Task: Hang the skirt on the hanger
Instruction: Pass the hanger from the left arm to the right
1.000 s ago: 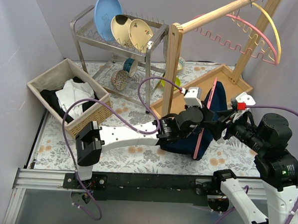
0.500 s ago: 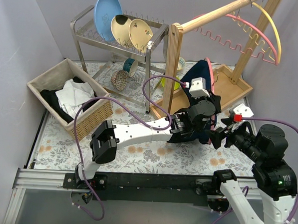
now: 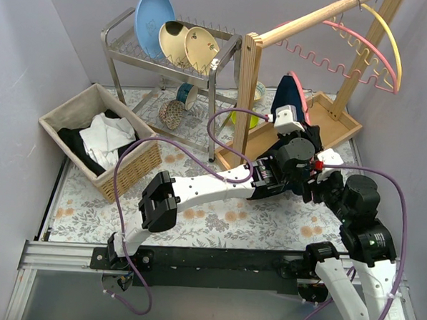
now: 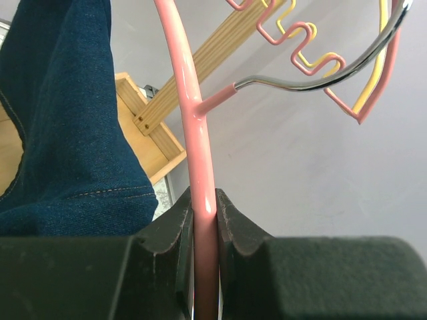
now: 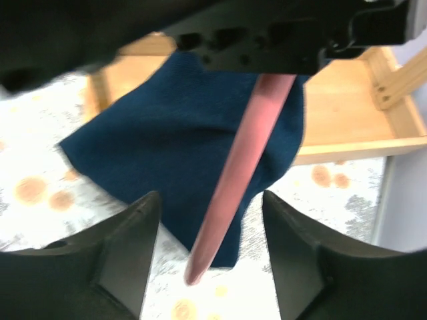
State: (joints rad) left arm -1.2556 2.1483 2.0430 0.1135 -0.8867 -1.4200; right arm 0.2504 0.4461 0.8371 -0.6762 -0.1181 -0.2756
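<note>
Left hand (image 4: 203, 220) is pressed tight on the bar of the pink hanger (image 4: 190, 120), pinching it just below where the metal hook branches off. Right hand (image 5: 210, 203) is spread wide with nothing in it. It sits at the hanger's lower end, with fabric behind.

The skirt (image 4: 60, 120) is dark blue denim, draped over the hanger and bunched on one side of it. It is lifted off the worktop (image 3: 217, 217), just in front of the wooden rack (image 3: 250, 83) and near the rack's base tray.

Handling, as a judgement:
- The denim looks soft and limp but on the heavy side for cloth. It will sag and pull to the loaded side.
- The stitched hem or waistband edge is the thickest, firmest place to pinch; a grab mid-panel just gathers folds.
- The hanger is stiff, thin and smooth-coated, so it can twist in a two-finger pinch under the lopsided load.
- Hold it close to the hook neck, as now.
- The free hand should take the bar, not a skirt edge.
</note>
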